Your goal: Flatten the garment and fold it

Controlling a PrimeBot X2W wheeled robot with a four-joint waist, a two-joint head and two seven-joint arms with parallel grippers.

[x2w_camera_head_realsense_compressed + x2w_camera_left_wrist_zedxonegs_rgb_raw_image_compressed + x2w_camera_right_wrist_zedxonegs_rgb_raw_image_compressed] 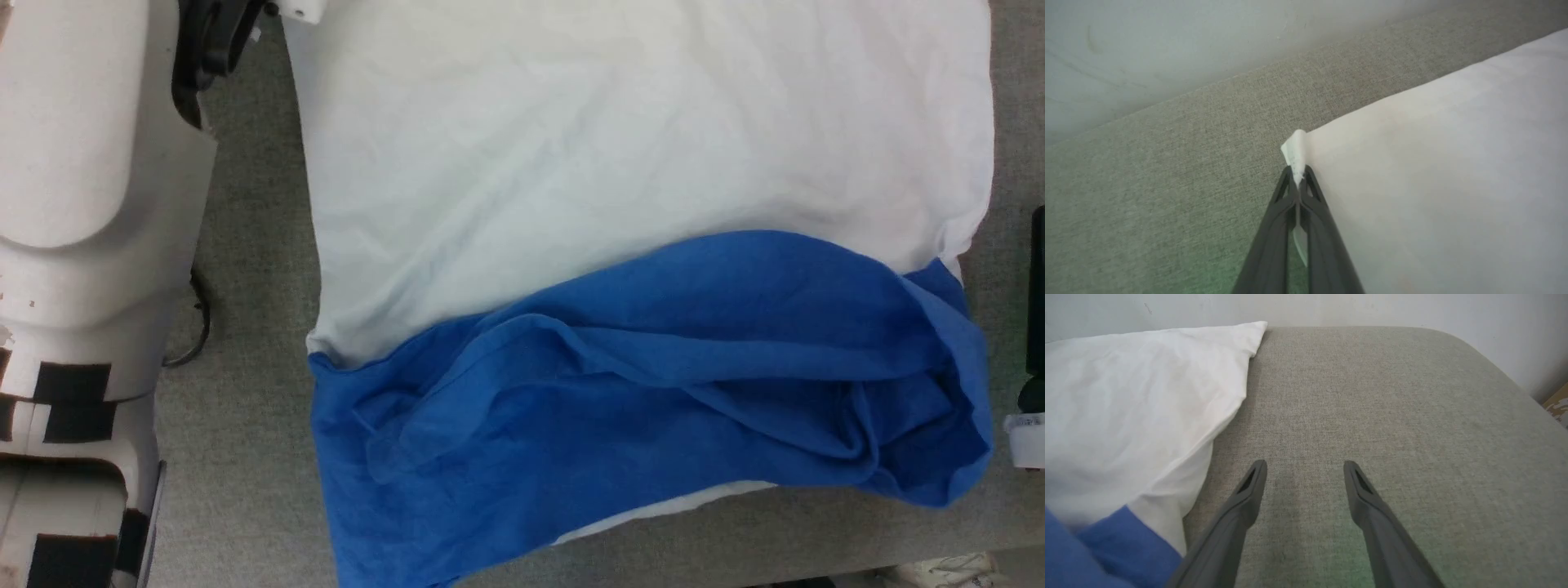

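So the shirt point(637, 163) lies spread on the grey fabric-topped table point(1372, 396). White body is at the far end, blue sleeves + upper part are bunched in a wrinkly heap at the near end. White part looks fairly flat but the blue end is nowhere near, so imo flattening isn't done and no fold is started.

On the left gripper point(1299, 179) the fingers are clamped tight on 1 white corner point(1295, 153), w/ a little tab of cloth poking out past the tips. On the right gripper point(1304, 473) the fingers are spread wide w/ nothing between them, over bare table just beside the shirt's white edge. The far white corner point(1257, 330) sits further ahead.

Handling-wise it's thin, soft, light cloth w/ 0 stiffness, so it'll prob sag wherever it isn't held. Pulling on 1 pinched corner alone likely drags it diagonal and adds creases. Best bet is taking that far white corner w/ the right, then tensioning across both. Pinch deep, bc a thin layer can slip out. The table top looks grippy, so dragging may bunch the blue end more.
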